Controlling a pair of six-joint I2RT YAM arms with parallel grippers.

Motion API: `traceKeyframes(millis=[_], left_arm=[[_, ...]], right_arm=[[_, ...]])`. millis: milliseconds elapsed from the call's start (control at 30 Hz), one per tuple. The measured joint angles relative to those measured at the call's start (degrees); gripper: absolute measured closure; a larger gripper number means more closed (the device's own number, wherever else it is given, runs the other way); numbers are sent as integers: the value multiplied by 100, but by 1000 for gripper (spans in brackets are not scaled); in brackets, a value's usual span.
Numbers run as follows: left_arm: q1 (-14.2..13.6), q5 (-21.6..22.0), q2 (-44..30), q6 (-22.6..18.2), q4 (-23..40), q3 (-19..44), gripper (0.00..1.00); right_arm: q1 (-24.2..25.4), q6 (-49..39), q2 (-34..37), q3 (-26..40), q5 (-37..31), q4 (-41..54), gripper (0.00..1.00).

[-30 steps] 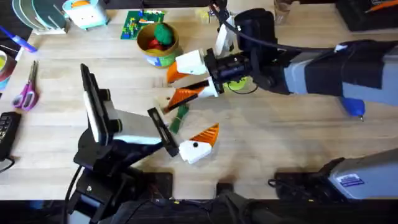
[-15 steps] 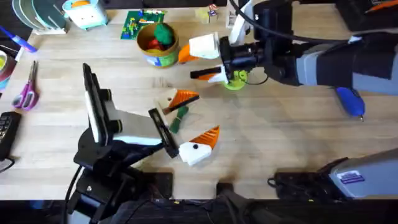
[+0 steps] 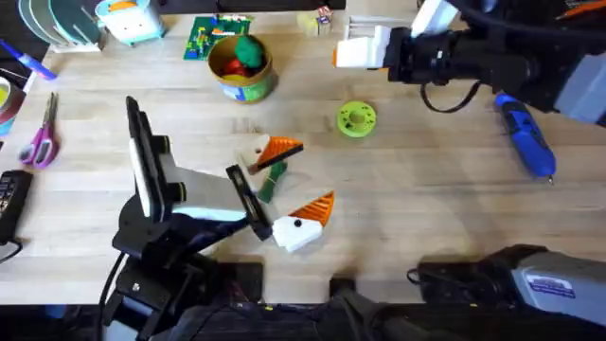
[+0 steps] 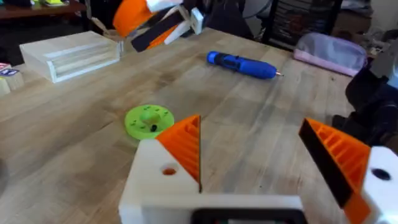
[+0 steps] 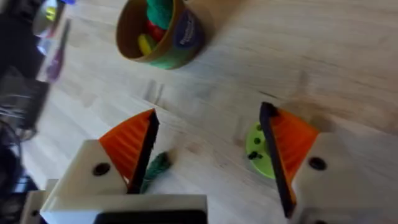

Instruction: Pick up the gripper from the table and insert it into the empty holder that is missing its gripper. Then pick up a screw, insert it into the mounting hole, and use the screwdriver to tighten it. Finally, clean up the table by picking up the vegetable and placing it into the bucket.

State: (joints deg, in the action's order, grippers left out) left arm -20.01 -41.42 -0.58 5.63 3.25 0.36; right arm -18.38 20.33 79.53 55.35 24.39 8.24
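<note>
The orange gripper [image 3: 282, 149] sits against the cream-white holder [image 3: 258, 156], which stands as one finger of my left gripper [image 3: 305, 175]. The other finger is a white block [image 3: 295, 230] with an orange tip. In the left wrist view my left gripper [image 4: 249, 124] is open, and the holder [image 4: 158, 180] carries the orange wedge [image 4: 185, 143]. The green vegetable [image 3: 271, 180] lies on the table between those fingers. My right gripper [image 3: 352, 55] hangs open and empty at the back, a little right of the middle, also seen as right gripper [image 5: 210, 115]. The blue screwdriver [image 3: 525, 142] lies right. The bucket [image 3: 244, 71] stands at the back.
A green disc [image 3: 357, 120] with small dark bits on it lies mid-table. Purple scissors [image 3: 40, 142] lie at the left edge. A green brick plate [image 3: 218, 33] sits behind the bucket. A pale wooden block [image 4: 71, 53] rests at the back.
My right gripper let go of the orange gripper at the holder and drew back up and to the right. The orange gripper stayed at the holder. The left arm has not moved.
</note>
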Motion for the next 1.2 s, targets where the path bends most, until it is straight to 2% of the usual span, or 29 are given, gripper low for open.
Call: traceKeyframes(millis=[100,200,433,467,600,667,900,1200], left_arm=[[0,-1,0,0,0,0,8],[0,-1,0,0,0,0,8],[0,-1,0,0,0,0,8],[0,-1,0,0,0,0,8],[0,-1,0,0,0,0,8],[0,-1,0,0,0,0,8],[0,-1,0,0,0,0,8],[0,-4,0,0,0,0,8]], right_arm=[[-352,-749,-141,52,-847,585,22],[-699,-1308,12,52,-1321,946,19],[-955,-1815,516,52,-1686,1077,47],[-976,-1859,590,52,-1712,1107,64],[-1115,-1951,966,52,-1833,1133,276],[-1194,-1970,1104,52,-1927,1144,331],[-1438,-2023,1224,52,-2272,1120,369],[-1444,-2040,1445,52,-2527,1100,566]])
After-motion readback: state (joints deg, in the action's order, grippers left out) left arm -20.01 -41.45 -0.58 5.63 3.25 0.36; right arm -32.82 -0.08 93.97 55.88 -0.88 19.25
